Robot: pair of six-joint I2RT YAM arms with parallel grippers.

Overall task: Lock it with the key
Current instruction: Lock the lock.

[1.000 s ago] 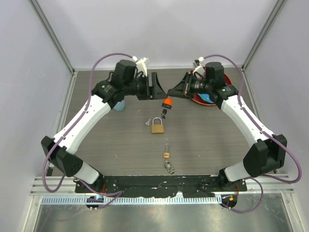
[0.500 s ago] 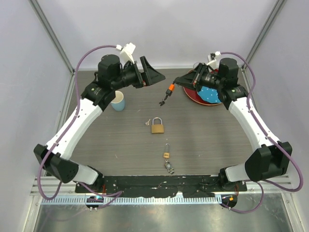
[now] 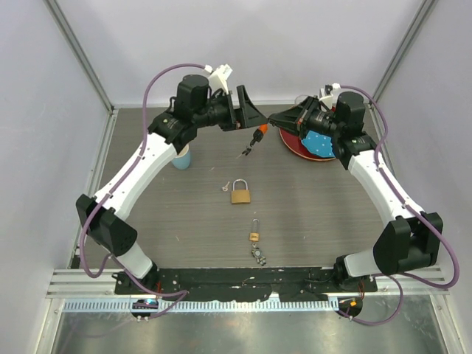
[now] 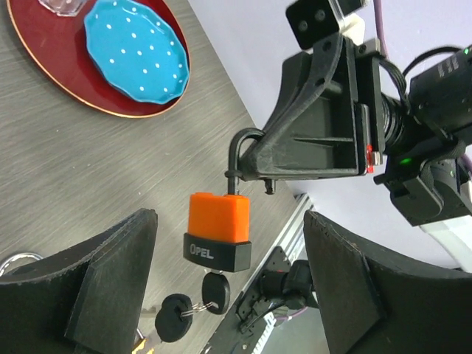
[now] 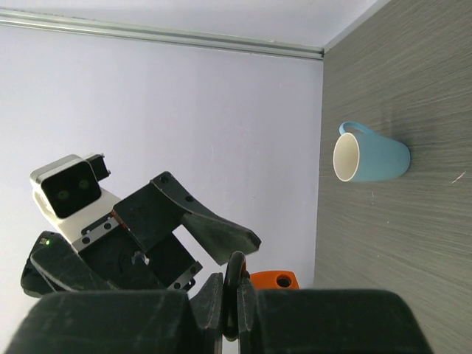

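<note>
Key bunch: hangs in the gap between the jaws of the left gripper, clear of both pads. The left jaws stand wide. The bunch is carried by the right gripper, whose jaws are closed on the loop at the top of the bunch, pinching it at the fingertips

Construction, top to bottom:
- loop: slim curved black cord
- block: rectangular, bright orange, smooth plastic
- band: glossy black, white lettering OPEL
- two round black key heads on a small ring

The pads are matt black wedges with a coarse surface. The right gripper's fingers are angular black moulded plastic

Beyond the left jaws lies a round dark red plate carrying a scalloped turquoise dish with white dots. The table is grey with a fine linear grain. A light blue mug, pale inside, stands behind the left gripper. A brass padlock with a steel shackle lies flat on the near side of both jaws, well apart from them
</note>
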